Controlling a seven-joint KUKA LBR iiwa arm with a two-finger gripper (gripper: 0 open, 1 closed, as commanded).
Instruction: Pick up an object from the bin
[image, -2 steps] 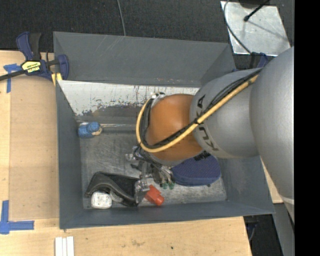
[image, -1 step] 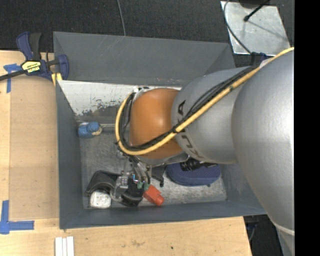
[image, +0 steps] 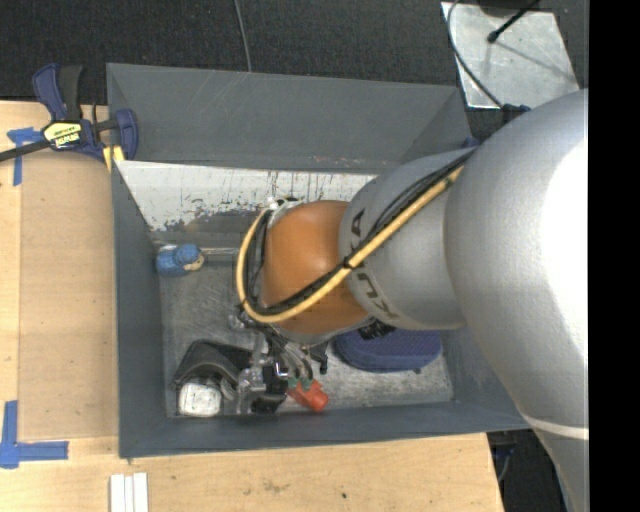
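Reaching into the bin (image: 135, 330) from the right: one arm (image: 480, 250), wrist under an orange cover (image: 300, 260) with a yellow cable looped round it.

Camera view, contents listed from the hand outward:

- Hand (image: 262, 385): low over the front of the bin floor, left of centre. Whether it is released or clenched cannot be told, as the wrist and clutter hide its working end. Nothing can be seen grasped.
- Black object (image: 205, 360): curved and dark, in the front-left corner, just beside the hand on its left. Its long axis appears to run roughly left to right along the front wall. Judged the likeliest thing to pick, being nearest.
- White piece (image: 198, 400): against the front edge of the black object; whether it is part of it is unclear.
- Red piece (image: 313, 398): small, just beside the hand on its right, near the front wall.
- Blue disc (image: 390, 352): flat and round, partly under the arm, further right.
- Small blue item (image: 178, 260): well apart, by the back-left wall.

Surface: grey speckled floor, with a scuffed, streaked rear wall. The sloping sides leave little room at the corner, so any approach is judged to be close to the front wall.
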